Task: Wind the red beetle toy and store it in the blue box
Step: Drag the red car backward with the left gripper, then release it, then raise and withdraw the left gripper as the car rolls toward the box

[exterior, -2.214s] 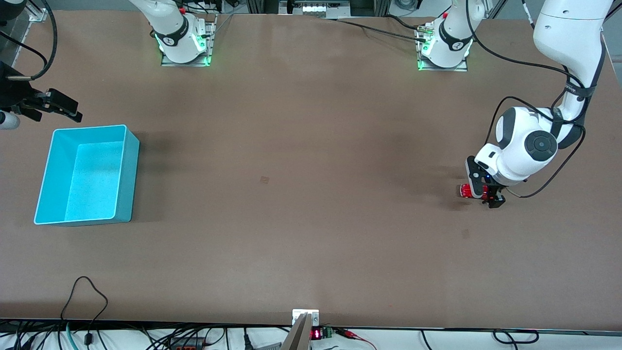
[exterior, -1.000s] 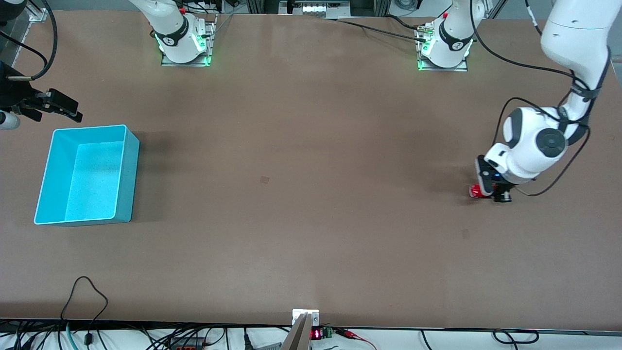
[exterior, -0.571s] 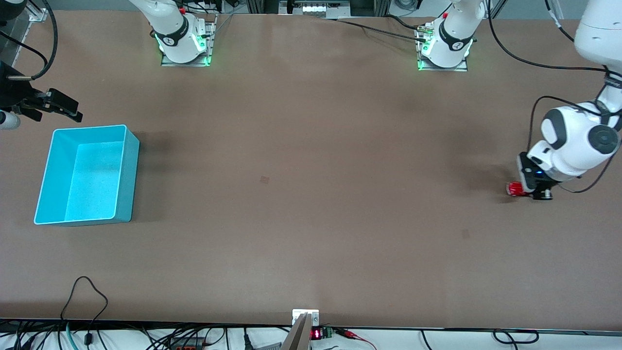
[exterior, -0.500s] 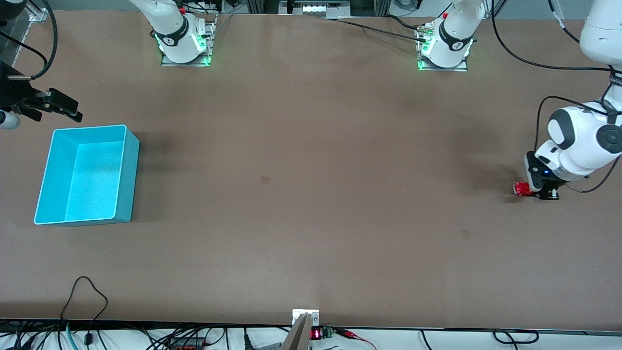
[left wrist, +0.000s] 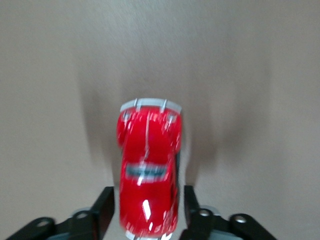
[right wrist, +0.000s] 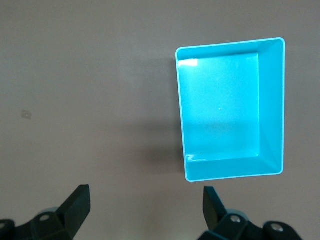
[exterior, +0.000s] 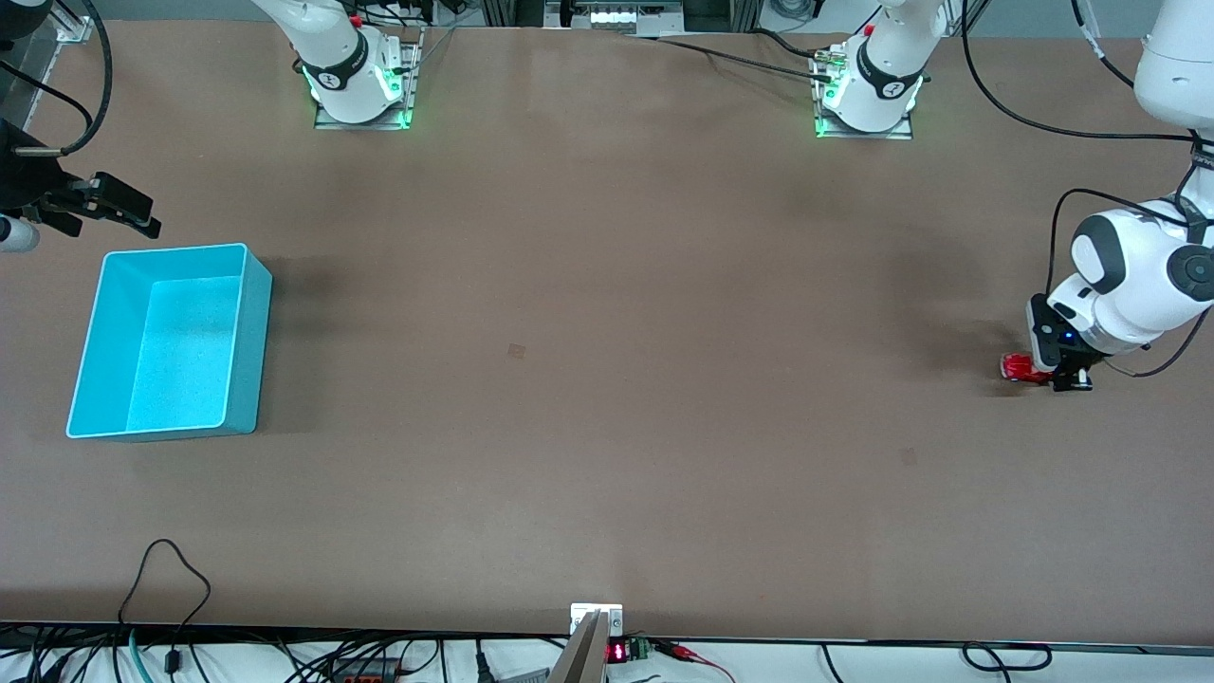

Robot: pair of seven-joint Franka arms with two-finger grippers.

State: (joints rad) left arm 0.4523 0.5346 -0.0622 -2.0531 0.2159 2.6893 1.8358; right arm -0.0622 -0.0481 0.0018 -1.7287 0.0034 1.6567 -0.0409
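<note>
The red beetle toy (exterior: 1019, 367) rests on the table at the left arm's end; in the left wrist view the red beetle toy (left wrist: 148, 175) lies lengthwise between the fingers. My left gripper (exterior: 1051, 374) is low over its rear, open, with a thin gap on each side of the car (left wrist: 148, 220). The blue box (exterior: 248, 351) stands empty at the right arm's end, its wall (right wrist: 272, 105) also in the right wrist view. My right gripper (exterior: 121, 209) waits open beside the box, with nothing between its fingers (right wrist: 147, 207).
Both arm bases (exterior: 358, 81) (exterior: 868, 90) stand along the table edge farthest from the front camera. Cables (exterior: 166, 579) and a small display (exterior: 616, 652) lie at the nearest edge. A small dark mark (exterior: 517, 351) sits mid-table.
My left gripper dragged the beetle across the table toward the left arm's end, then stopped and its fingers parted slightly from the car. The right arm has not moved.
</note>
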